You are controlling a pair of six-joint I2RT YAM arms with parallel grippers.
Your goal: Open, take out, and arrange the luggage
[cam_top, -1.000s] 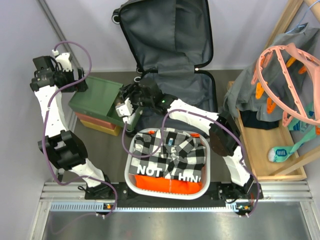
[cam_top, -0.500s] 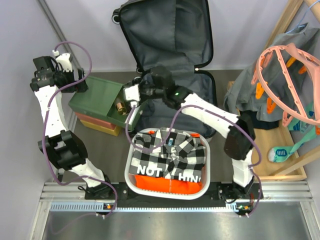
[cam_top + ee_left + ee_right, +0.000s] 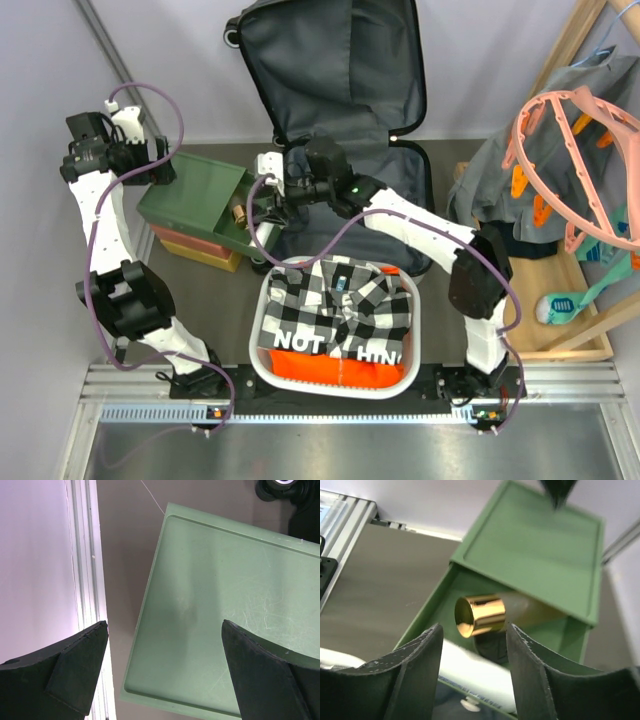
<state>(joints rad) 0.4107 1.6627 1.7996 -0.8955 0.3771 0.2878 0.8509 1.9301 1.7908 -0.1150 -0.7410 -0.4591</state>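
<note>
The luggage (image 3: pixel 330 70) lies open, its lid raised at the far side. The shell looks stiff, smooth and probably light, and apt to roll on its wheels, so its rim seems the surest hold. Left of the luggage, the right gripper (image 3: pixel 475 630), half spread and empty, hovers over a bottle (image 3: pixel 505 612) in the green box (image 3: pixel 225 570). The left gripper (image 3: pixel 164 625) gapes wide above that box.

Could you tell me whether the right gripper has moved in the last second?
Yes. The right gripper has moved away from the white perforated plastic basket, farther up the top view.
</note>
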